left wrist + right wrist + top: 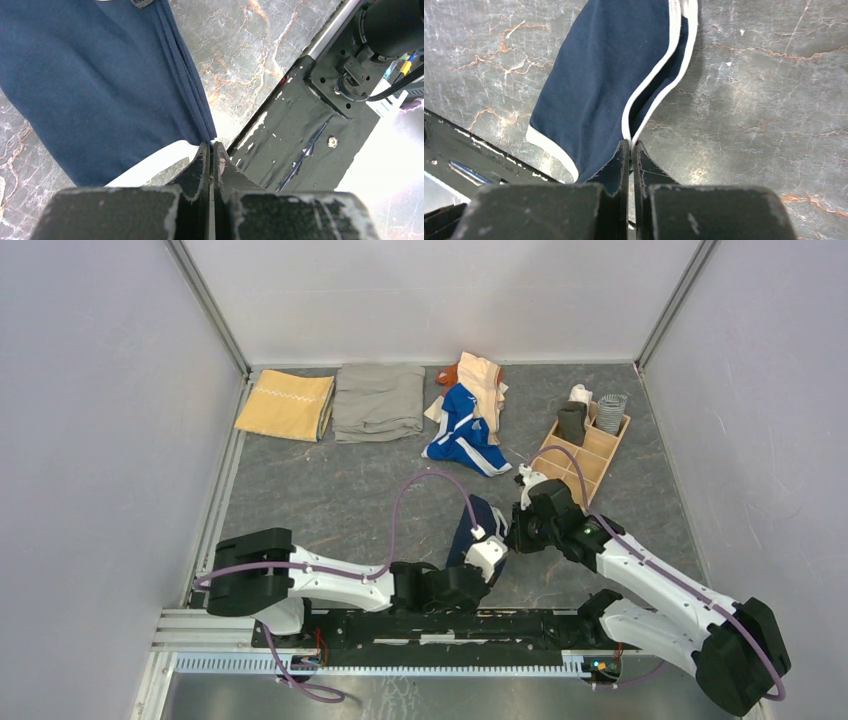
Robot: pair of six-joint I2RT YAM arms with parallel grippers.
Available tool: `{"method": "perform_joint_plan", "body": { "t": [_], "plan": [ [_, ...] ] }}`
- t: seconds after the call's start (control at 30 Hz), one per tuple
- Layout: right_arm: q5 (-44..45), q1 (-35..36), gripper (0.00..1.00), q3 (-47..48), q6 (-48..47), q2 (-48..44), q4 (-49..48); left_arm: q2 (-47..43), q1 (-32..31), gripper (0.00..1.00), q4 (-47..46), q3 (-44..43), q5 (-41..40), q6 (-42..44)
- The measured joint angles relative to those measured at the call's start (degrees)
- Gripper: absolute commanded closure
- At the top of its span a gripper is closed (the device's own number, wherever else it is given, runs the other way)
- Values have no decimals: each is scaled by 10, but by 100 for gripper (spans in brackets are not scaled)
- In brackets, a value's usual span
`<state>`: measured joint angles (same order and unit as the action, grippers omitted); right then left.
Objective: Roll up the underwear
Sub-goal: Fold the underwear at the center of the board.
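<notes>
The navy underwear with white trim [470,530] hangs stretched between both grippers just above the table, near the front middle. My left gripper [492,543] is shut on its navy corner [197,125]. My right gripper [516,530] is shut on its white-trimmed edge [634,122]. The fabric [599,85] droops toward the table. A pile of bright blue underwear [462,430] and peach underwear [482,380] lies at the back middle. A dark rolled piece [572,422] stands in the wooden organizer [592,455].
A folded mustard-yellow cloth [287,404] and a folded grey-khaki cloth [379,400] lie at the back left. The organizer at the back right also holds a striped grey roll [610,410]. The black base rail [300,130] runs along the near edge.
</notes>
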<state>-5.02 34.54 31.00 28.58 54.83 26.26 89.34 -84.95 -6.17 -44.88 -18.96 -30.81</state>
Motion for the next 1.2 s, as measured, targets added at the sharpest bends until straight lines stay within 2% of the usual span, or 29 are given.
{"method": "perform_joint_plan", "body": {
  "t": [0.43, 1.2],
  "plan": [
    [-3, 43, 100, 77, 1, 67, 17, -85, 15, 98, -63, 97, -2, -42],
    [5, 78, 100, 190, -1, 234, -4, -185, 85, 98, -124, 227, -8, -55]
  ]
}}
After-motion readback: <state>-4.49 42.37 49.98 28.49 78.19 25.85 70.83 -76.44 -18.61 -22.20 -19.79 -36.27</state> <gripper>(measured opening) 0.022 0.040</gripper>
